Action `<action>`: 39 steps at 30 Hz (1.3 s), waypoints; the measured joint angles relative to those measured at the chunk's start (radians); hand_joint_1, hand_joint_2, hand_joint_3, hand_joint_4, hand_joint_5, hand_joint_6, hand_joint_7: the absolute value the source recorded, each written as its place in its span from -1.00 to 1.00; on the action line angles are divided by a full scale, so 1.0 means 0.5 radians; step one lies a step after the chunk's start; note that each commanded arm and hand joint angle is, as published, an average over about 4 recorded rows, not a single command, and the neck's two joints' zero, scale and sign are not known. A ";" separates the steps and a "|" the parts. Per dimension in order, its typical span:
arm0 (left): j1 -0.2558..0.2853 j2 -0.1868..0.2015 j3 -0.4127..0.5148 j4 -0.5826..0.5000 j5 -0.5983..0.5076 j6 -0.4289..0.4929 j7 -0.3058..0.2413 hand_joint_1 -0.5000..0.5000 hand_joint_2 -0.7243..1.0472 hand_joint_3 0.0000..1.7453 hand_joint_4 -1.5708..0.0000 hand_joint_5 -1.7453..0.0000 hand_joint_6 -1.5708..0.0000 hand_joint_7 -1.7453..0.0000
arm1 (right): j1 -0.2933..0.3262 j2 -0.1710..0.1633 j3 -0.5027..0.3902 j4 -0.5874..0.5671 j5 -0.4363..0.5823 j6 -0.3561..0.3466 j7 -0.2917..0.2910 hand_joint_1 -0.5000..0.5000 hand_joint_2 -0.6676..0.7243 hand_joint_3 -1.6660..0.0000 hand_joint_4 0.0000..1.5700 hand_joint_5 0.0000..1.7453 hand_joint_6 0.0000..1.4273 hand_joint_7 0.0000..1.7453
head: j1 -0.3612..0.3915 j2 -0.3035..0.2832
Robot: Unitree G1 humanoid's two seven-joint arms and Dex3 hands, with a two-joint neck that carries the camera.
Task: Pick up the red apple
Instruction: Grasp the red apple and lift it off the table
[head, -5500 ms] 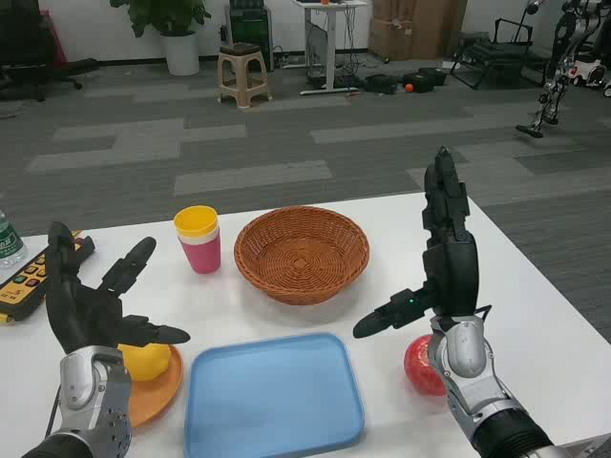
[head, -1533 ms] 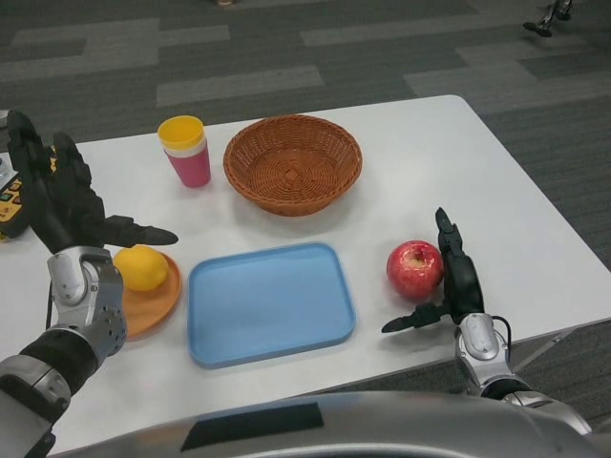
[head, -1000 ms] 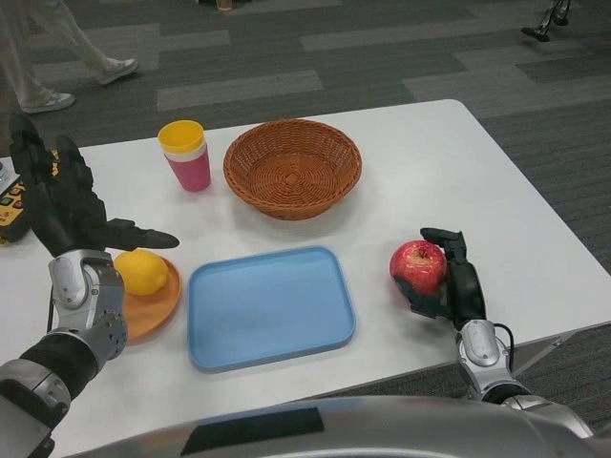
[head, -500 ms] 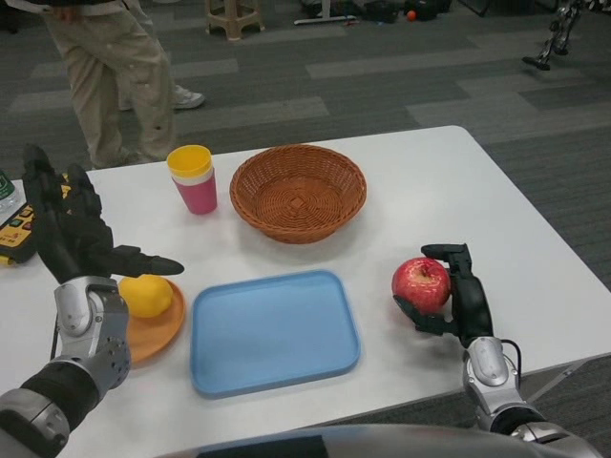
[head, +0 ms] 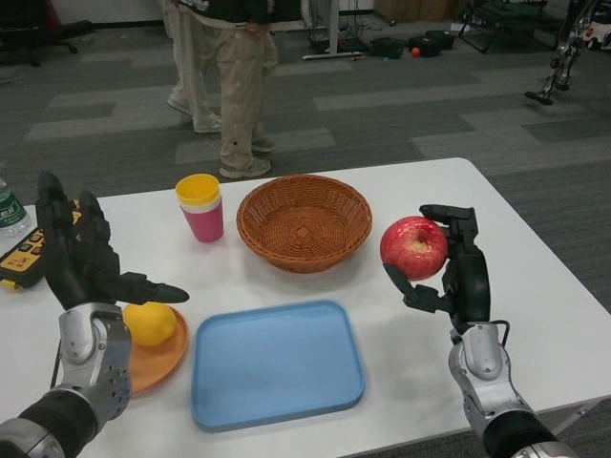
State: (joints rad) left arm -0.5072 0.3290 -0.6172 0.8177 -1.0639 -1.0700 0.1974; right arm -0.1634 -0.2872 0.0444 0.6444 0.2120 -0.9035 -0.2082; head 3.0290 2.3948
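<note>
The apple (head: 413,247), firm, smooth and likely slippery, sits cupped around its middle in the right hand (head: 455,272), raised at three o'clock of the basket (head: 304,221).

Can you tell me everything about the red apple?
The red apple is round and shiny, deep red with small pale yellowish patches. It is up off the white table, held by the robot's right hand, whose black fingers wrap its right side and underside. It is right of the brown basket, and nothing else touches it.

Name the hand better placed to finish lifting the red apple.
Right. The right hand already grips the round red apple above the white table; the left hand hangs open near the orange plate.
</note>
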 measured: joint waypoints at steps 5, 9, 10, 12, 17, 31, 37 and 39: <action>0.000 -0.002 0.002 0.001 0.003 0.000 0.000 -1.00 -0.95 -0.90 1.00 1.00 1.00 1.00 | -0.067 -0.003 0.097 -0.201 0.012 -0.003 -0.086 -0.67 -0.91 -0.26 0.19 0.89 0.55 0.84 | -0.010 0.095; -0.001 -0.004 0.002 0.004 0.006 0.000 0.000 -1.00 -1.00 -0.90 1.00 1.00 1.00 1.00 | -0.145 -0.006 0.193 -0.277 0.011 -0.004 -0.121 -0.67 -0.91 -0.33 0.28 0.89 0.56 0.84 | -0.025 0.189; -0.002 -0.005 0.002 0.004 0.006 0.000 0.000 -1.00 -1.00 -0.90 1.00 1.00 1.00 1.00 | -0.164 -0.005 0.215 -0.280 0.011 -0.004 -0.122 -0.67 -0.91 -0.33 0.30 0.89 0.57 0.84 | -0.024 0.197; -0.004 -0.007 0.001 0.005 0.007 0.000 0.000 -1.00 -0.95 -0.90 1.00 1.00 1.00 1.00 | -0.214 -0.003 0.267 -0.282 0.010 -0.007 -0.127 -0.67 -0.91 -0.33 0.31 0.89 0.59 0.84 | -0.018 0.205; -0.006 -0.009 0.001 0.006 0.008 0.000 0.000 -1.00 -1.00 -0.90 1.00 1.00 1.00 1.00 | -0.291 -0.005 0.346 -0.283 0.011 -0.016 -0.143 -0.67 -0.91 -0.33 0.35 0.89 0.60 0.84 | 0.001 0.218; -0.006 -0.010 0.001 0.006 0.010 0.000 0.000 -1.00 -0.92 -0.90 1.00 1.00 1.00 1.00 | -0.303 -0.011 0.389 -0.283 0.011 -0.026 -0.163 -0.67 -0.91 -0.33 0.33 0.89 0.60 0.84 | 0.002 0.224; -0.006 -0.010 0.001 0.005 0.011 0.000 0.000 -1.00 -0.95 -0.90 1.00 1.00 1.00 1.00 | -0.303 -0.012 0.392 -0.284 0.012 -0.027 -0.163 -0.67 -0.91 -0.33 0.33 0.89 0.60 0.84 | 0.001 0.232; -0.006 -0.010 0.001 0.005 0.012 0.000 0.000 -1.00 -1.00 -0.90 1.00 1.00 1.00 1.00 | -0.303 -0.012 0.392 -0.285 0.012 -0.027 -0.163 -0.67 -0.91 -0.33 0.31 0.89 0.60 0.84 | -0.002 0.237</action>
State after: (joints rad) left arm -0.5104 0.3241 -0.6167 0.8200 -1.0580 -1.0699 0.1974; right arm -0.3149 -0.2932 0.2404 0.5019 0.2178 -0.9171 -0.2897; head 3.0280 2.5131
